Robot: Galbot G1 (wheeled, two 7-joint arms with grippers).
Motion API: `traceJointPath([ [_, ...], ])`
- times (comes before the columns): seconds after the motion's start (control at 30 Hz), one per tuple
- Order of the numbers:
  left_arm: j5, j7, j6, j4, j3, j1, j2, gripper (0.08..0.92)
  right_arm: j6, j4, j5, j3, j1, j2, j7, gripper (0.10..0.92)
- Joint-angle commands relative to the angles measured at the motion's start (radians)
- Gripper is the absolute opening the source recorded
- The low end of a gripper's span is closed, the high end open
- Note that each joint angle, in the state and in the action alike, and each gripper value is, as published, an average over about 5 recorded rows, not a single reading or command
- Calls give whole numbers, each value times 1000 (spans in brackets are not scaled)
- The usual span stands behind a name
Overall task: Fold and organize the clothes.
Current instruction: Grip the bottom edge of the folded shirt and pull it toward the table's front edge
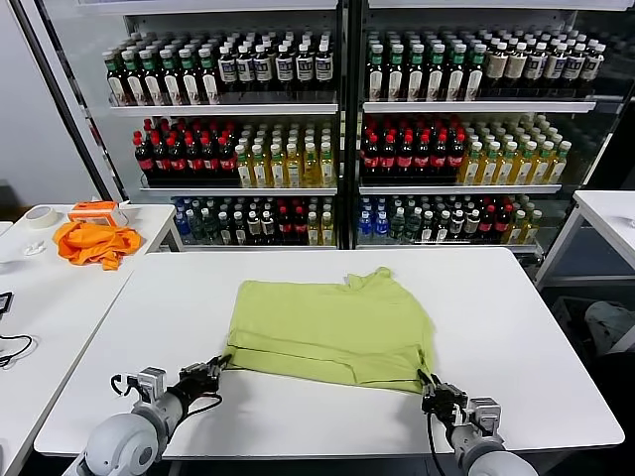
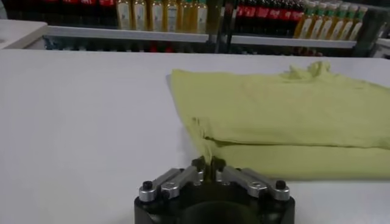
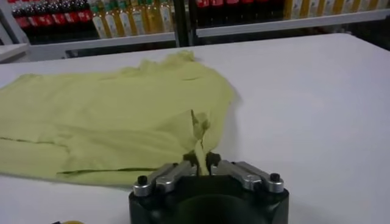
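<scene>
The lime-green T-shirt point(image 1: 332, 327) lies folded on the white table point(image 1: 516, 327), its near hem doubled over. My left gripper point(image 1: 220, 365) is shut on the shirt's near left corner, which shows pinched between the jaws in the left wrist view point(image 2: 208, 163). My right gripper point(image 1: 427, 382) is shut on the near right corner, a twisted strip of fabric between its fingertips in the right wrist view point(image 3: 201, 159). The shirt also shows in part of the left wrist view point(image 2: 286, 115) and the right wrist view point(image 3: 103, 115).
A bright orange cloth point(image 1: 94, 243) and a tape roll point(image 1: 41, 215) lie on a side table at the left. Drink coolers full of bottles point(image 1: 337, 129) stand behind. Another white table point(image 1: 610, 213) is at the right.
</scene>
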Motion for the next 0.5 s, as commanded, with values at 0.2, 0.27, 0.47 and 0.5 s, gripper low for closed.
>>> traceJointPath([
  [0.2,10,-9,42,-199,-114,222,55,82,-14,200,-40,61,-193,-36,-12,128],
  [0.27,12,-11,46,-220,-142,261,61,82,-13,219,-62,74,-226,-33,-15,128],
  [0.47,22,-3,54,-272,-243,378,64,82,-12,236,-121,102,-281,-19,-20,128],
  [0.5,32,2,55,-276,-251,387,64,82,-17,234,-129,101,-282,-16,-19,128],
])
